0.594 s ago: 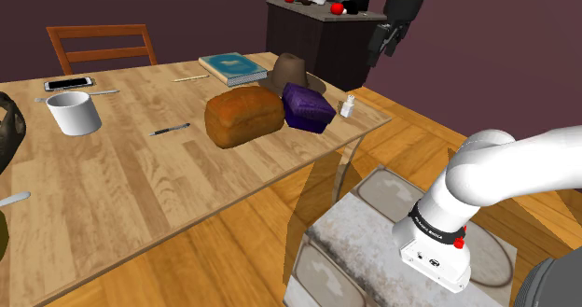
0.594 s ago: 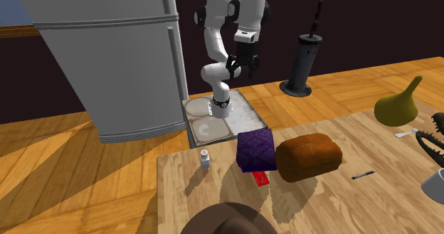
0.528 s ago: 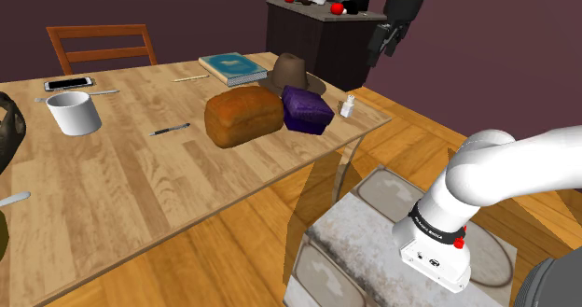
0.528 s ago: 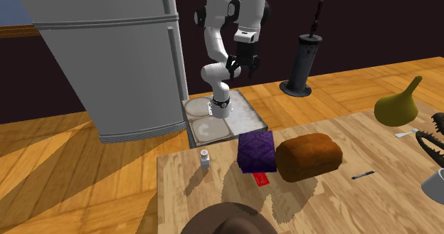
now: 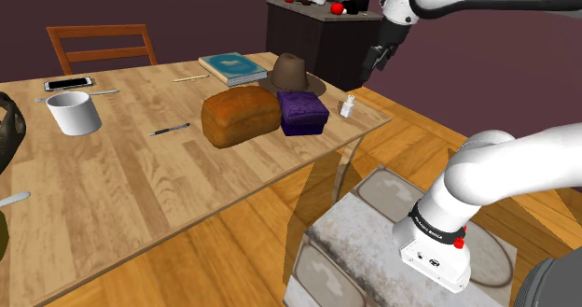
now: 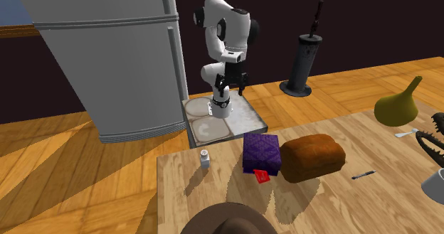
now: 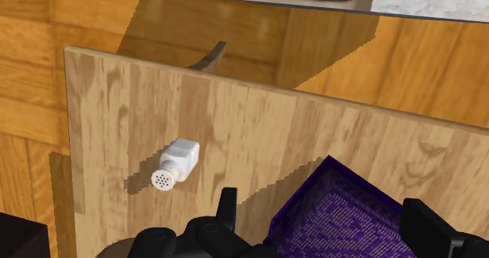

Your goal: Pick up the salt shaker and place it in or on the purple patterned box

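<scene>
Since 0.6 s ago the arm has swung lower and bent over, so the fingers (image 5: 381, 58) sit further down. The box (image 5: 303, 112) and bread (image 5: 241, 116) have slid a bit toward the shoulder view's left. The shaker hasn't moved.

Shoulder view, L to R:
- Chair (image 5: 101, 44) behind the wood worktop (image 5: 140, 193).
- Phone (image 5: 68, 82), w/ a white mug (image 5: 73, 112) just in front of it.
- Pen (image 5: 170, 129) lying flat near mid-worktop.
- Book (image 5: 233, 67) at the far edge.
- Brown bread loaf, touching or nearly touching the box; can't tell which.
- Brown hat (image 5: 291, 72) just behind loaf and box.
- Purple patterned box, flat on the worktop.
- Small white shaker (image 5: 348, 105), upright near the worktop's corner. It's just beside the box but apart from it.
- Fingers in the air off that corner, well apart from the shaker.

Second ext. view: a red item (image 6: 262, 174) pokes out from under the box.

Wrist view: the fingers stand apart, i.e. open, w/ nothing between them. The shaker's (image 7: 175, 164) holed cap faces the camera, and a box corner is close by the fingers.
</scene>
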